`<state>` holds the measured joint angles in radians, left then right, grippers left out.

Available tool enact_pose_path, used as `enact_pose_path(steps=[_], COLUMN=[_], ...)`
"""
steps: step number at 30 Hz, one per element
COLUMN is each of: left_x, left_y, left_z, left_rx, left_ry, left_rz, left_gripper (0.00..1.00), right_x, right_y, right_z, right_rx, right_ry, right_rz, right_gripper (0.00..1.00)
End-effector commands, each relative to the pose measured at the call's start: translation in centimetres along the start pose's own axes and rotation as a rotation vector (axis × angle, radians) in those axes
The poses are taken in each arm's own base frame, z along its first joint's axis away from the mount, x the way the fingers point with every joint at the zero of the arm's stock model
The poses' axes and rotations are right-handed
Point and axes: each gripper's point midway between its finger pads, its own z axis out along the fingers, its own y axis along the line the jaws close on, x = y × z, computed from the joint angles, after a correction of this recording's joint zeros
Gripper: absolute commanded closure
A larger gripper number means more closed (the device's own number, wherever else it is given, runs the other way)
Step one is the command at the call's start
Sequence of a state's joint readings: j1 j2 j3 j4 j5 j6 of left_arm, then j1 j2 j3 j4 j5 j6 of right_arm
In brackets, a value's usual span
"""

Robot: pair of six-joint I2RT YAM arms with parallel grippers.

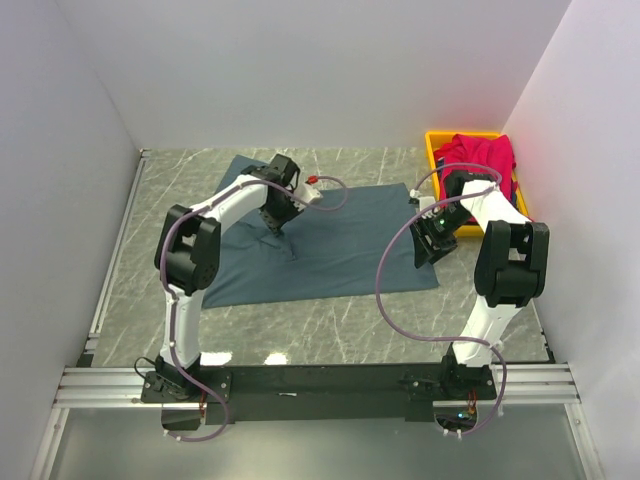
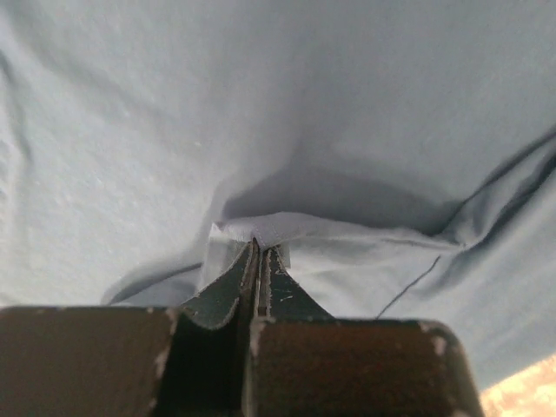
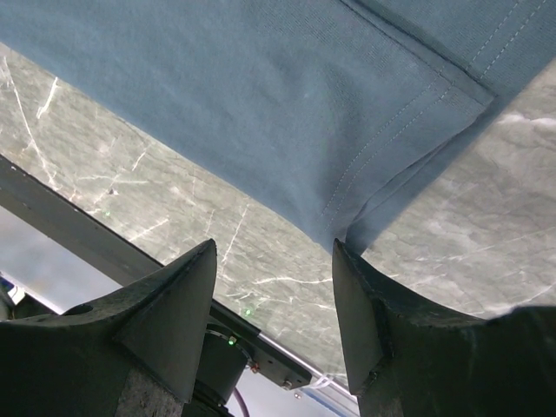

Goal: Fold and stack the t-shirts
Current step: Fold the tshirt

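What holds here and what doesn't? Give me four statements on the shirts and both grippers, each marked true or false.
1. The left gripper is shut, pinching a fold of the blue-grey t-shirt. True.
2. The right gripper is clamped on that shirt's corner. False: its jaws stand open by the corner, holding nothing.
3. The red t-shirt lies folded on top of the blue-grey one. False: it sits bunched in the yellow bin.
4. The blue-grey t-shirt lies spread on the table. True.
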<state>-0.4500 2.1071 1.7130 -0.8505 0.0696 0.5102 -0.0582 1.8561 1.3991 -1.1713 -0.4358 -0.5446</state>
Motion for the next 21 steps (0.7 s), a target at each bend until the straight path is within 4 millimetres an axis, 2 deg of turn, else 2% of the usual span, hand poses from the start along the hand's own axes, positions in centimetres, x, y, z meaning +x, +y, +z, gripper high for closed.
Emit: enact_pose_path(steps=[1,4,5,6,8,9,10,12,13,14,15,16,17,19,20,21], left_x=[-3.0,-3.8,-4.0,-4.2,-4.0,-3.9,-4.0,-3.7,-3.1,-2.4,-1.0,0.0,1.2,4.9,7.1,8.9], left_y=[1.1,0.6,0.5,0.5,0.9,0.7,1.0,0.3,0.8,-0.2,0.7,0.5,0.5,0.3,-0.6,-0.3], left_z=[-0.9,-0.4,-0.4,-0.4,-0.9,-1.1,-2.4,-3.6,-5.3,-5.7,-6.4,-8.0,-8.4,-9.1,-8.3,-8.6], left_rx=[-0.09,-0.105,-0.108,-0.114,-0.143,-0.135,-0.145,-0.091,-0.085,-0.015,0.001,0.024,0.05,0.109,0.141,0.151], left_ry=[-0.068,-0.083,-0.092,-0.104,-0.1,-0.105,-0.13,-0.167,-0.186,-0.202,-0.205,-0.217,-0.213,-0.184,-0.138,-0.128], left_rz=[0.06,0.099,0.102,0.1,0.088,0.076,0.06,0.01,-0.027,-0.061,-0.111,-0.144,-0.176,-0.25,-0.268,-0.304], left_gripper=[0.96,0.91,0.85,0.67,0.57,0.53,0.5,0.49,0.49,0.5,0.5,0.5,0.5,0.51,0.52,0.53], right_x=[0.1,0.0,0.0,0.0,-0.1,-0.3,-0.5,-0.7,-0.7,-0.7,-0.7,-0.6,-0.3,-0.4,-0.2,-0.2], right_y=[-0.1,0.0,0.0,0.1,0.2,0.2,0.3,0.5,0.6,1.0,1.1,1.1,1.4,1.4,1.2,1.1], right_z=[0.4,0.4,0.4,0.3,0.2,0.1,0.0,-0.1,-0.1,0.0,0.2,0.4,0.9,1.5,2.1,2.4], right_rx=[-0.022,-0.031,-0.031,-0.032,-0.033,-0.032,-0.034,-0.037,-0.04,-0.043,-0.039,-0.033,-0.021,0.014,0.042,0.057], right_ry=[0.004,0.001,0.0,0.0,-0.005,-0.01,-0.017,-0.022,-0.022,-0.016,-0.015,-0.009,0.015,0.021,0.039,0.049], right_rz=[0.004,0.008,0.009,0.007,0.006,0.004,-0.002,-0.003,-0.008,-0.019,-0.027,-0.036,-0.048,-0.08,-0.09,-0.097], right_gripper=[0.37,0.37,0.37,0.37,0.36,0.36,0.36,0.37,0.37,0.37,0.38,0.39,0.4,0.43,0.43,0.44])
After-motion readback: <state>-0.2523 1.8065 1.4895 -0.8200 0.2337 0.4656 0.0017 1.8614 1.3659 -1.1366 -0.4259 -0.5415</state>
